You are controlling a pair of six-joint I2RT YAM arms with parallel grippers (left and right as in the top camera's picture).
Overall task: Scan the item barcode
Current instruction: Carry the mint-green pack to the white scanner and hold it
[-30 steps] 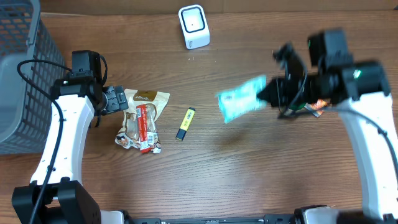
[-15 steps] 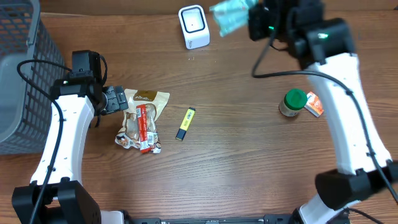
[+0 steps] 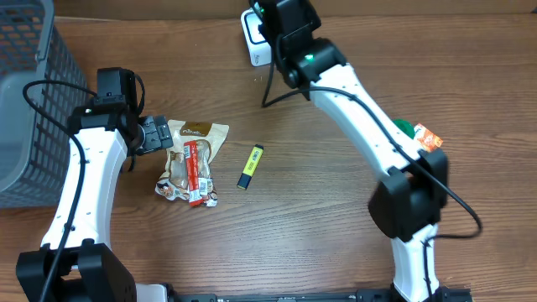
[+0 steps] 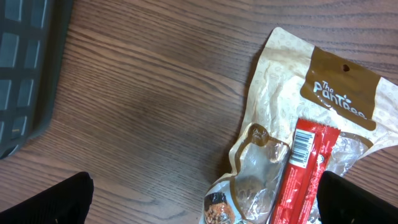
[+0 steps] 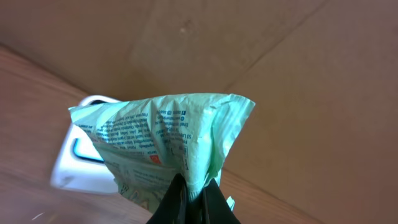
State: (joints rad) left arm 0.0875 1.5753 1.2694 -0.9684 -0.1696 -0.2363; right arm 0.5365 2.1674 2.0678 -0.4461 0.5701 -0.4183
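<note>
My right gripper [image 5: 193,186] is shut, pinching the lower edge of a pale green printed packet [image 5: 163,138]. The packet hangs in front of the white scanner [image 5: 73,167], which stands just behind it to the left. In the overhead view the right gripper [image 3: 268,17] reaches over the scanner [image 3: 253,47] at the table's back edge, and the arm hides the packet. My left gripper [image 4: 205,208] is open above the left end of a tan snack bag [image 4: 323,99] with a red bar [image 4: 303,177] on it. Nothing lies between its fingers.
A grey basket [image 3: 29,92] stands at the far left. The snack bags [image 3: 195,159] lie beside the left gripper [image 3: 155,134], with a yellow highlighter [image 3: 250,166] to their right. A green-lidded jar [image 3: 404,127] and an orange packet [image 3: 429,136] sit at the right.
The right arm has swung the green packet from the right middle of the table up and left to the scanner at the back edge. The left arm has not moved.
</note>
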